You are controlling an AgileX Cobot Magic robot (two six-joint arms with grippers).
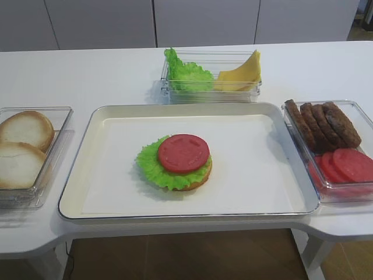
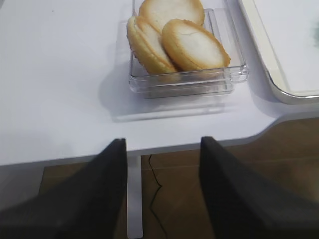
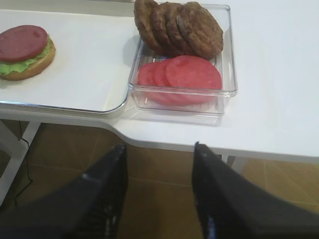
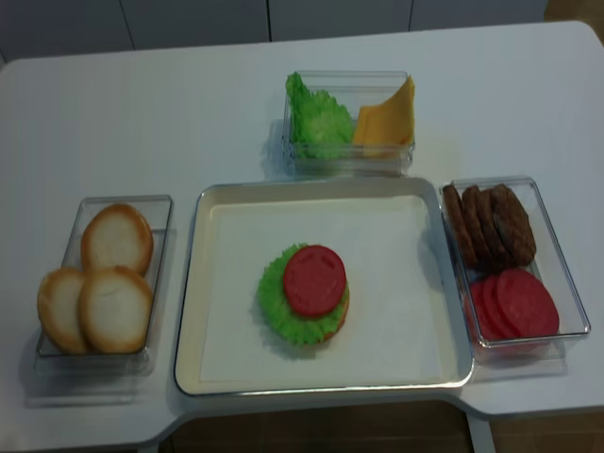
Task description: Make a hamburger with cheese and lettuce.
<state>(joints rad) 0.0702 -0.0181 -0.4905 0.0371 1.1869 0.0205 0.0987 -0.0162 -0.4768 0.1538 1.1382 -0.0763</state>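
On the tray (image 1: 256, 125), mid-front, sat the hamburger (image 1: 176, 164): bun base, lettuce (image 1: 152, 166), red slice on top. Behind the tray, one bin (image 1: 211, 74) held spare leaves and cheese (image 1: 240, 74). Buns (image 4: 115, 278) lay left of the tray, patties (image 1: 322, 123) right. Right gripper (image 3: 159, 184) hung off the table edge, jaws apart, empty. Left gripper (image 2: 162, 184) likewise, jaws apart, nothing between.
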